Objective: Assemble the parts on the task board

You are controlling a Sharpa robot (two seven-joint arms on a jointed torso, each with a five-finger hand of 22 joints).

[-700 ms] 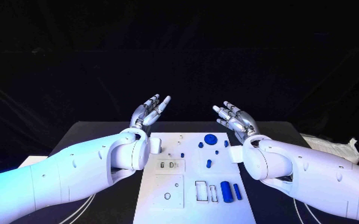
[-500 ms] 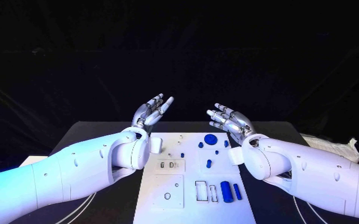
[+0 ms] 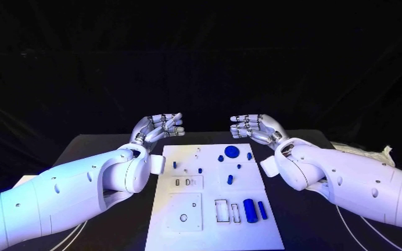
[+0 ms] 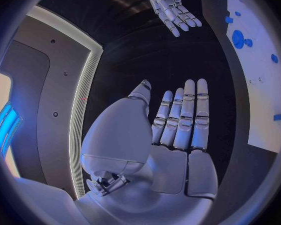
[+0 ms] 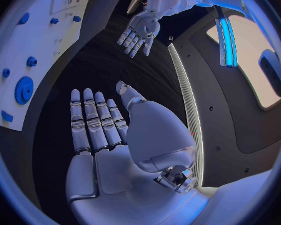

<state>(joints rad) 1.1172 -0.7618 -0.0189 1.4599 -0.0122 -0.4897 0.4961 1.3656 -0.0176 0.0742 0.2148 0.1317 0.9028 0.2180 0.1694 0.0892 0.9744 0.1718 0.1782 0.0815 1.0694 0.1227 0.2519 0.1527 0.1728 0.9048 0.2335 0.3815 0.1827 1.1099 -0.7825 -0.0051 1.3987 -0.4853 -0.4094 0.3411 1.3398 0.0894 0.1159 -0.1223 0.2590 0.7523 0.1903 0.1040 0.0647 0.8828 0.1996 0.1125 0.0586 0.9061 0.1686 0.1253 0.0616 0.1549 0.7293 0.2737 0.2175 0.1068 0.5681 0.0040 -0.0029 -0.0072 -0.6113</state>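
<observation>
Both hands up over the far end of the board, and we see nothing in either of them.

We've got the left hand (image 3: 157, 128) and the right hand (image 3: 255, 129) facing each other above the black table (image 3: 318, 146), just past the far edge of the task board (image 3: 210, 230). Fingers extended side by side on both, thumbs held apart, palms bare (the wrist views show it plainly). The board lies flat between the two arms. On it we spot a round blue gear (image 3: 232, 151) near the far end, small blue pegs around it, and two blue cylinders (image 3: 254, 210) at the near right.
</observation>
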